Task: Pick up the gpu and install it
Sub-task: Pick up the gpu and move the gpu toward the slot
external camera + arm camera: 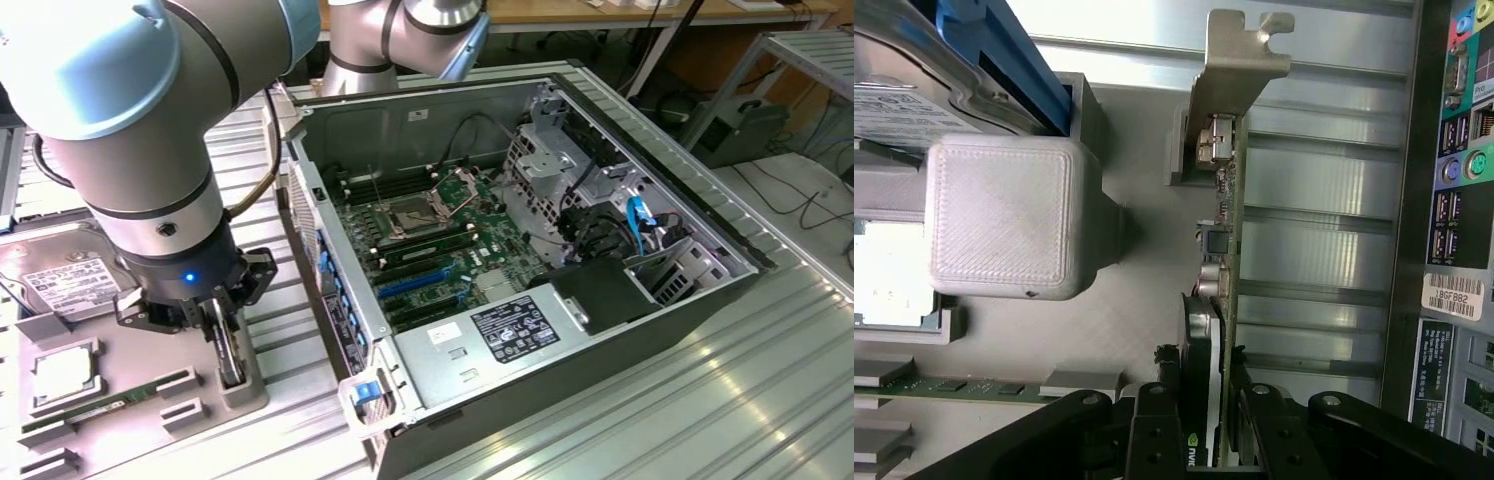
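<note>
2 fingers of the gripper straddle the gpu. 1 pad faces the black cooler and the other faces the bare board face. The gap is still wider than the card's thickness, so it is not yet clamped on the card.

The gpu stands on its long edge in a slot of the grey holder tray, just beside the open computer case, on the exterior view's left. Standing upright probably leaves both flat faces free for a grip from above. The case lies on its side, likely so that the motherboard and its blue expansion slots face up toward the arm.

Edge-on in the wrist view, the card is a thin green board with small ports along it. A glossy black shroud covers 1 side. At the end away from the fingers, a silver bracket finishes in a hooked tab.
</note>
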{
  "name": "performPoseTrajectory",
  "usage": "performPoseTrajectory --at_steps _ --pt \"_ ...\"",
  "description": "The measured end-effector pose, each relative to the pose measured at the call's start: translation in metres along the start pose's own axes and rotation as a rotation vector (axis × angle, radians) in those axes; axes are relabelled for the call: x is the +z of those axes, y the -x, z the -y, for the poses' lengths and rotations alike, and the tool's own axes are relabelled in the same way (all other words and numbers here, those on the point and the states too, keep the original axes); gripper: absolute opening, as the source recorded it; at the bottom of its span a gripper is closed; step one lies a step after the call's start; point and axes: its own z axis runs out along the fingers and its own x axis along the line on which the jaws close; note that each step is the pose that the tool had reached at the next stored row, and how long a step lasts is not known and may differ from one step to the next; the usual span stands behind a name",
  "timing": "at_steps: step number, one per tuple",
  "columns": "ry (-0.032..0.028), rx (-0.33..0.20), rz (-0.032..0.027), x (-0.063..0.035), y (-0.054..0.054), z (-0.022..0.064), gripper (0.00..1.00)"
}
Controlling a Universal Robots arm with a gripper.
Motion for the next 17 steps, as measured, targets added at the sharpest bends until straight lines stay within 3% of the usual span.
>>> performPoseTrajectory --at_steps 8,17 --pt "-0.0002 0.000 -0.0002 -0.0007 0.000 0.0000 0.28" --pt "0.0000 0.000 0.0000 -0.0168 0.000 -0.0008 0.28"
